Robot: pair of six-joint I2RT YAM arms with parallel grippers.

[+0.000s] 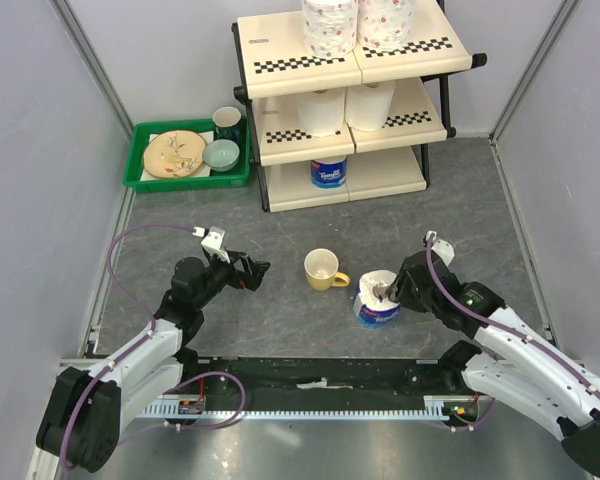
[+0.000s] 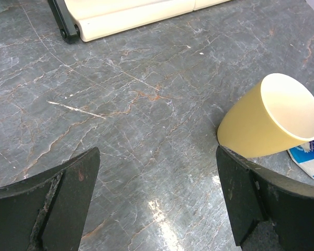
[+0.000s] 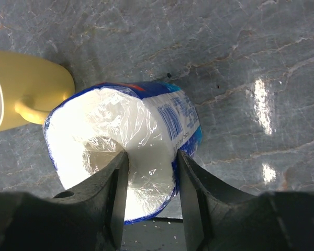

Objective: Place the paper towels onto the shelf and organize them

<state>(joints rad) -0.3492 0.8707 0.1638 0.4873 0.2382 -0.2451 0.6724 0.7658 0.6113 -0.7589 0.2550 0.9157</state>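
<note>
R pincer point(image 3: 150, 159) clamped on blue-wrap roll point(image 3: 146, 115), yellow mug point(image 3: 29, 86) just beside; L pincer point(image 2: 157, 154) apart.

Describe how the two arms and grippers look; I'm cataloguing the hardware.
Both the left arm and right arm have white link shells with black joints, and a purple cable loops along each. The left gripper and right gripper are black, with a white block at the wrist. The fingers are flat, matte black and scuffed.
</note>
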